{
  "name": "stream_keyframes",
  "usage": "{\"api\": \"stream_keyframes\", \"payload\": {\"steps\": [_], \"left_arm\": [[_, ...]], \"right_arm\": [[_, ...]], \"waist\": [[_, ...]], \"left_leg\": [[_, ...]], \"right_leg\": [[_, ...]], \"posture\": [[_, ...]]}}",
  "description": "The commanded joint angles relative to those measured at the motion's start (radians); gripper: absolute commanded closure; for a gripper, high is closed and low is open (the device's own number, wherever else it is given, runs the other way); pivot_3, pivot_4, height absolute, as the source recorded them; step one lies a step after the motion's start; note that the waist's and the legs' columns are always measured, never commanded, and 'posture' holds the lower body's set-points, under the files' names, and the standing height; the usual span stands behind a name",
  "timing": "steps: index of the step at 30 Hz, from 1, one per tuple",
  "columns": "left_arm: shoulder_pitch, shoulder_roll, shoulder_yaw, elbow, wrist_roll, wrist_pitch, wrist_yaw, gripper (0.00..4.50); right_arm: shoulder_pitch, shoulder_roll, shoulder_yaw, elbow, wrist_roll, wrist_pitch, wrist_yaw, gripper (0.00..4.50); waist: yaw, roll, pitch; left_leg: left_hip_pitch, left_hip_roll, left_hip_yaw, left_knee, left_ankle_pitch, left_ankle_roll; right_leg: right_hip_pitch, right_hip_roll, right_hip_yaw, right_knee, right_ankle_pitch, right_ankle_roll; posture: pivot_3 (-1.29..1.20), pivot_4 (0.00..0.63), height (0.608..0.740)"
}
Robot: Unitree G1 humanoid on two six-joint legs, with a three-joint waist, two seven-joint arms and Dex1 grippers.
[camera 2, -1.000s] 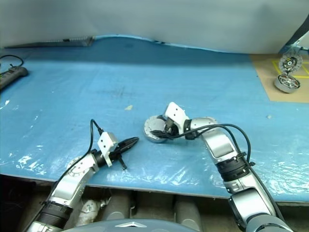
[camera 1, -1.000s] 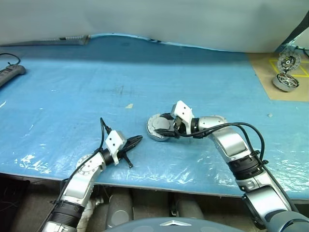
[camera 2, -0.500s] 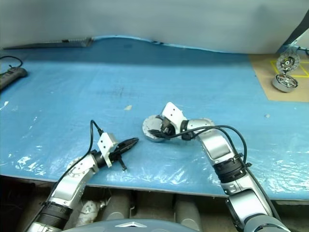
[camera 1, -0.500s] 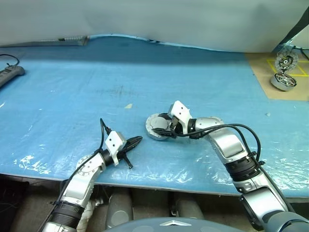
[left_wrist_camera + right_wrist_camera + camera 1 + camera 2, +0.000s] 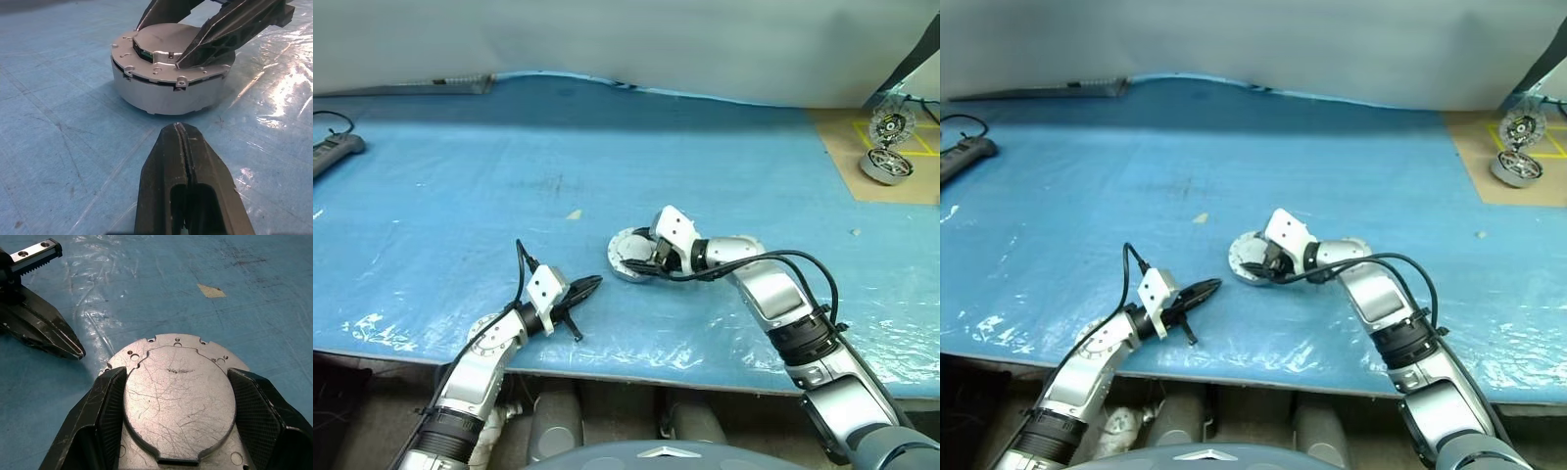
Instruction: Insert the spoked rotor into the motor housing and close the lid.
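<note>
The motor housing (image 5: pixel 623 268) sits mid-table on the blue sheet with the lid (image 5: pixel 178 391) lying flat and closed on top, plain grey face up. My right gripper (image 5: pixel 640 258) reaches in from the right. Its two black fingers (image 5: pixel 105 416) lie on the lid, one pressed against each side of the raised centre. My left gripper (image 5: pixel 180 128) is shut and empty. It rests low, a short way in front of the housing (image 5: pixel 161 93), with its tip pointing at it. The spoked rotor is hidden.
A second silver motor (image 5: pixel 886 164) with its finned lid (image 5: pixel 889 125) standing open sits on a brown board at the far right. A power strip (image 5: pixel 333 152) lies at the far left. A small tape scrap (image 5: pixel 574 214) lies behind the housing. The table's front edge runs just below my arms.
The right gripper has turned slightly on the lid and stayed in place. The left arm has not moved. The camera view has shifted a little.
</note>
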Motion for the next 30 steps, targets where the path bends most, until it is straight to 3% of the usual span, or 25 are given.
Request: {"api": "stream_keyframes", "payload": {"steps": [1,11,23,30], "left_arm": [[-0.002,-0.002,0.005,-0.027,-0.009,-0.009,-0.003,4.5],[-0.001,0.0,0.006,-0.019,-0.009,-0.015,-0.008,4.5],[-0.017,0.002,0.006,-0.015,-0.01,-0.01,-0.014,4.5],[-0.025,-0.006,0.024,-0.02,-0.015,0.006,0.013,4.5]], "right_arm": [[0.007,-0.025,0.029,0.043,-0.057,0.037,-0.015,1.54],[-0.003,-0.015,0.016,0.037,-0.022,0.115,-0.002,1.54],[0.0,0.005,0.005,0.069,-0.035,0.034,-0.03,1.54],[-0.006,-0.01,0.021,0.076,-0.038,0.082,-0.012,1.54]], "waist": [[0.0,0.0,-0.001],[0.001,-0.001,-0.007],[0.0,-0.002,-0.007],[0.0,-0.002,-0.007]], "left_leg": [[0.0,0.0,0.0,0.0,0.0,0.0],[0.001,0.0,0.0,0.0,0.0,0.0],[0.001,0.0,0.0,0.0,0.0,0.0],[0.001,0.0,0.0,0.0,0.0,0.0]], "right_leg": [[0.0,0.0,0.0,0.0,0.0,0.0],[0.001,0.0,0.0,-0.001,0.0,0.0],[0.001,0.0,0.0,-0.001,0.0,0.0],[0.001,0.0,0.0,-0.001,0.0,0.0]], "posture": [[0.0,0.15,0.74],[0.0,0.15,0.74],[0.0,0.15,0.74],[0.0,0.15,0.74]]}}
